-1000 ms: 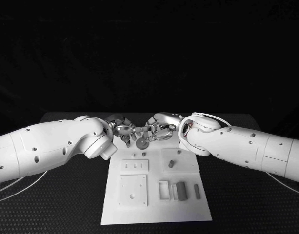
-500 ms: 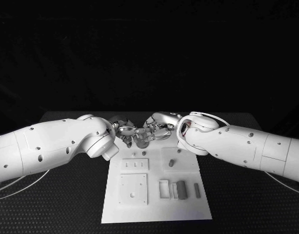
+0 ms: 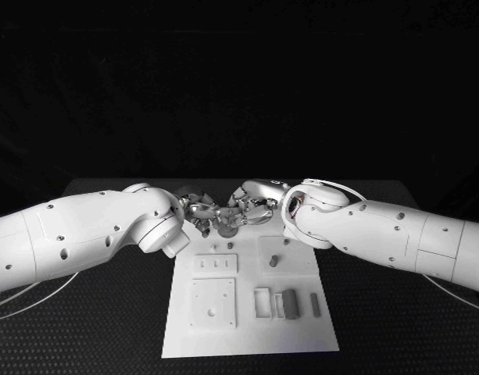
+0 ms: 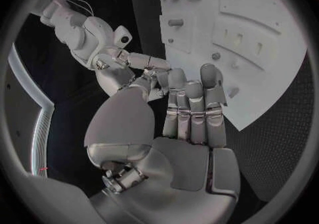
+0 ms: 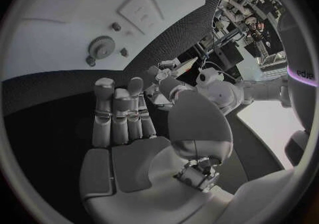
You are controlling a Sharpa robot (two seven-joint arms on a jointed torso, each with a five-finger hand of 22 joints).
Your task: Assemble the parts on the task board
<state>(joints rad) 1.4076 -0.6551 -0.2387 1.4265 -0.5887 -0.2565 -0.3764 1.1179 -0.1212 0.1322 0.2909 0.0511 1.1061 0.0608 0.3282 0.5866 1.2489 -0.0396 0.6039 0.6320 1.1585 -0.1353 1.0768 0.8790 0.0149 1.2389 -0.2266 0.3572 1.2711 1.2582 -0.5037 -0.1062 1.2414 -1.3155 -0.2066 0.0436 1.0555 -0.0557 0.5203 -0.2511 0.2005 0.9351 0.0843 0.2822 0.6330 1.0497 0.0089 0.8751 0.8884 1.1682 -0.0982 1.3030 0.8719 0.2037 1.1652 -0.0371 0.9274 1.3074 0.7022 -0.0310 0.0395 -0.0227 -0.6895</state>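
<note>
Silver hands, left (image 3: 202,209) and right (image 3: 255,205), are meeting fingertip to fingertip over the task board's (image 3: 251,328) far end. Whether either is gripping a part, I cannot tell.

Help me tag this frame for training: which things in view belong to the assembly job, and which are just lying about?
Part of the job:
- task board
- gear, lying on the board
- grey peg
- grey block
- left hand and right hand, close together at the board's far edge

Just there:
- black table
</note>
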